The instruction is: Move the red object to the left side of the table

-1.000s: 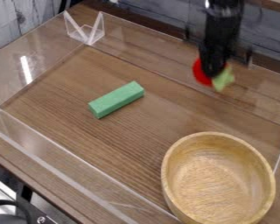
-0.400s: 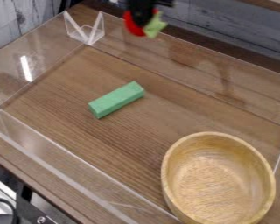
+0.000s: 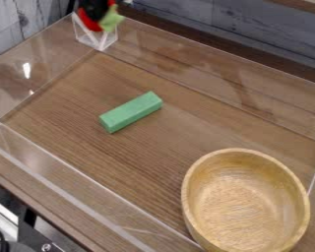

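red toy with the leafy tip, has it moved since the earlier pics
Yes: the red toy has moved left across the picture, from beyond the wooden bowl side to the upper left corner, well behind the green block.

Red toy with the green leafy tip (image 3: 99, 20) shifted across the bench (image 3: 173, 148), from the upper right of the view to the upper left corner. Midway it showed near top center, just right of the clear acrylic piece (image 3: 94, 37); it then came to overlap that piece's upper part in view. Dark claw (image 3: 92, 12) went the same way, mostly out of frame at the top edge by the last shot. Upper-right bench area, earlier covered by the blurred dark arm, came into view.
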`<act>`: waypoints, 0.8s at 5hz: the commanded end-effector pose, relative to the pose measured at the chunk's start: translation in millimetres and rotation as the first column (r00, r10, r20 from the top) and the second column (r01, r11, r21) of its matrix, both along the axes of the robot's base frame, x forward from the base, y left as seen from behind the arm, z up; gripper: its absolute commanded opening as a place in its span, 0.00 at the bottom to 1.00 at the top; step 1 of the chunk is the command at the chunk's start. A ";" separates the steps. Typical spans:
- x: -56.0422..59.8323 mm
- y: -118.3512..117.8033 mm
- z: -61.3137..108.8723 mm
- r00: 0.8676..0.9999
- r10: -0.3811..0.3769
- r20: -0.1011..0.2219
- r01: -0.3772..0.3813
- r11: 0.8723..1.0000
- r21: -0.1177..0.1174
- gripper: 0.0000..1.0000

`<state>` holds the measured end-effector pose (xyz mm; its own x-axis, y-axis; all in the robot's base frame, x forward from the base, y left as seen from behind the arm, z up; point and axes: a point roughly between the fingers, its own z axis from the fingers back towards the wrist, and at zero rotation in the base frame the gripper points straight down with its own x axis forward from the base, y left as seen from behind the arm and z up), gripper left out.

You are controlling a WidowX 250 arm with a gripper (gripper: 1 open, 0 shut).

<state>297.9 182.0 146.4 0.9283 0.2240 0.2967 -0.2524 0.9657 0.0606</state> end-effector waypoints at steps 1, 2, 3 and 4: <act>-4.8 28.2 -1.7 0.999 0.020 0.025 -0.021 0.999 0.045 0.00; 0.3 28.7 -21.4 0.999 0.041 0.009 -0.042 0.997 0.066 0.00; 8.2 27.8 -43.4 0.998 0.057 -0.014 -0.056 0.995 0.083 0.00; 16.9 27.9 -63.9 0.997 0.072 -0.037 -0.068 0.993 0.098 0.00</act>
